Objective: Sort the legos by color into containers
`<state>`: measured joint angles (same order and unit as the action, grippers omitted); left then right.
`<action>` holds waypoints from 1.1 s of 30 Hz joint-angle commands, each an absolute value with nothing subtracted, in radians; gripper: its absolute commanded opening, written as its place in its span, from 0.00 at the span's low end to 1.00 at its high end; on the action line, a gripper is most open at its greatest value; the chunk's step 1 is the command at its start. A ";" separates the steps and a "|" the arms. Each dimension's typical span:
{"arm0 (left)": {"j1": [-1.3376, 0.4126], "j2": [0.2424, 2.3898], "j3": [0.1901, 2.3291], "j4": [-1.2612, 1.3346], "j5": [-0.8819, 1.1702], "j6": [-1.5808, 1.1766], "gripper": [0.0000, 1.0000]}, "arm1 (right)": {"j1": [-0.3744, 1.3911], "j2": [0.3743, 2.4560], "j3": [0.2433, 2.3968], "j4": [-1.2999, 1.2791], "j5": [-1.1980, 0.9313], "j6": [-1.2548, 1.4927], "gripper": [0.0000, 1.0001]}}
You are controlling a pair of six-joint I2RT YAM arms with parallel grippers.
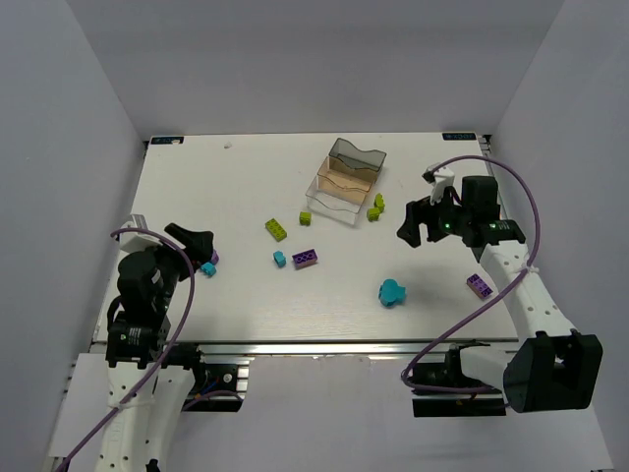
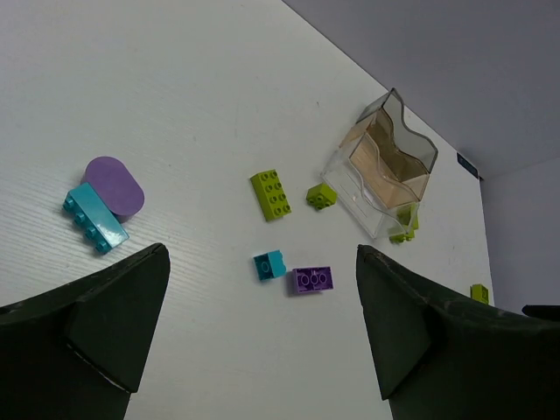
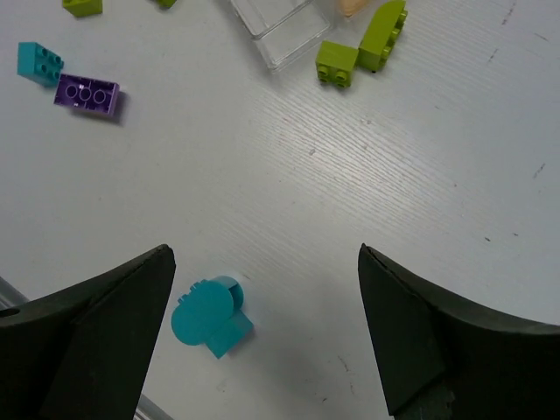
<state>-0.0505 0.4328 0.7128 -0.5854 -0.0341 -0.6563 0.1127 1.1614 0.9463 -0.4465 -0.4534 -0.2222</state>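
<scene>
Top view: tray (image 1: 344, 182) upper centre of counter (image 1: 246, 187); legos (image 1: 305, 259) scattered around it. State: left jaws, right jaws wide open, empty.
Left wrist view: cyan brick (image 2: 94, 219) touches purple piece (image 2: 115, 185), frame left; advise straddling cyan alone.
Right wrist view: cyan round piece (image 3: 208, 317) lower left; centre jaws over it first.

White table (image 1: 236, 187), grey walls (image 1: 295, 59)

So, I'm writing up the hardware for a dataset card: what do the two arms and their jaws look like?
They match. The left arm and right arm have white links with black joint housings and black, wedge-shaped jaws. A purple cable loops loosely along each arm.
</scene>
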 commanded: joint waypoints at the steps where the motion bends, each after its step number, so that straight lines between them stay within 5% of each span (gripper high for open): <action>1: -0.052 0.436 0.710 -0.581 -0.008 -0.664 0.96 | 0.109 1.151 0.991 -0.410 -0.409 -0.135 0.89; 9: -0.052 0.436 0.727 -0.609 -0.018 -0.644 0.96 | 0.106 1.049 0.861 -0.358 -0.787 -0.574 0.89; 11: -0.052 0.426 0.724 -0.612 -0.021 -0.646 0.96 | 0.106 1.066 0.847 -0.357 -0.788 -0.589 0.80; 12: -0.051 0.423 0.719 -0.615 -0.020 -0.647 0.96 | 0.107 1.095 0.853 -0.377 -0.790 -0.601 0.73; 13: -0.052 0.416 0.716 -0.617 -0.018 -0.649 0.90 | 0.118 1.117 0.876 -0.424 -0.792 -0.612 0.49; 16: -0.052 0.407 0.700 -0.609 -0.003 -0.653 0.58 | 0.159 1.205 0.926 -0.471 -0.708 -0.563 0.09; 17: -0.051 0.405 0.695 -0.606 0.005 -0.655 0.34 | 0.201 1.228 0.961 -0.479 -0.677 -0.502 0.13; 18: -0.052 0.408 0.690 -0.603 0.036 -0.657 0.29 | 0.224 1.279 0.980 -0.489 -0.648 -0.482 0.23; 19: -0.052 0.411 0.684 -0.601 0.044 -0.658 0.27 | 0.245 1.305 0.998 -0.497 -0.591 -0.462 0.51; 21: -0.052 0.423 0.680 -0.598 0.075 -0.657 0.38 | 0.314 1.365 1.034 -0.491 -0.517 -0.390 0.69; 23: -0.052 0.437 0.678 -0.603 0.086 -0.657 0.67 | 0.371 1.390 1.045 -0.465 -0.474 -0.342 0.74; 25: -0.051 0.443 0.681 -0.612 0.089 -0.654 0.77 | 0.438 1.422 1.072 -0.442 -0.454 -0.336 0.89; 33: -0.052 0.425 0.652 -0.618 0.090 -0.678 0.82 | 0.518 1.554 1.186 -0.595 -0.797 -0.993 0.89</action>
